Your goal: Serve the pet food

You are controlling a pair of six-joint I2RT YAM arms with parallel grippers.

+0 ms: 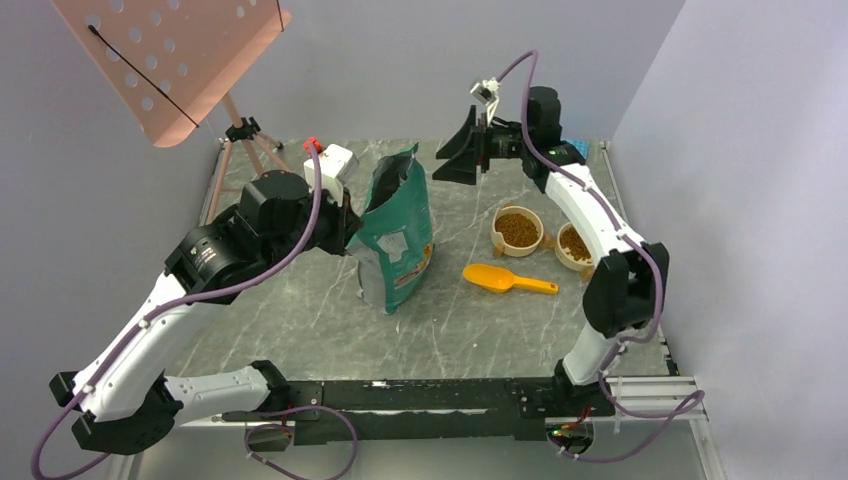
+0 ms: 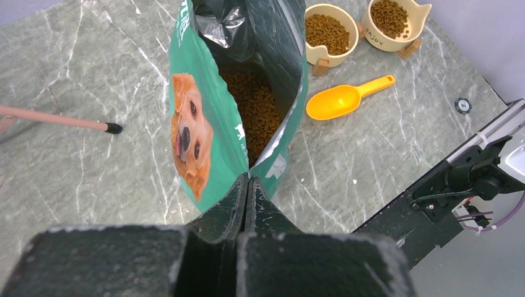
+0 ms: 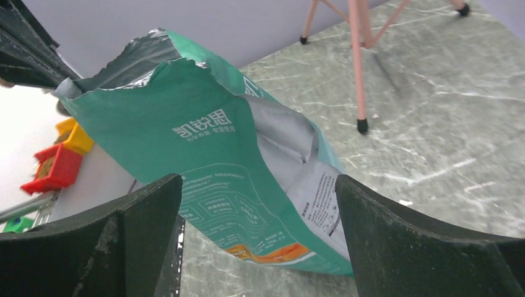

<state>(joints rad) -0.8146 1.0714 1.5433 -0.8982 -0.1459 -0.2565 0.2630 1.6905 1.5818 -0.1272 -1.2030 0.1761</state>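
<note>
left gripper (image 2: 249,183): jaws closed, pinching the top rim of the bag (image 2: 198,124).
right gripper (image 3: 257,180): fingers spread wide with nothing between them, raised over the far side of the table (image 2: 74,55), facing the bag.
bag: one, green, upright with its mouth open, standing between the two grippers.
pet food (image 2: 257,108): brown kibble inside the bag and in both bowls (image 2: 322,57).
bowls: two, cream, side by side, right of the bag and apart from it.
scoop (image 2: 337,102): one, orange, empty, lying near the bowls.
music stand (image 1: 170,60): one, pink, at the far left corner.

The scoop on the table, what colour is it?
The scoop is plain orange with no pattern, clearest in the left wrist view.
</note>
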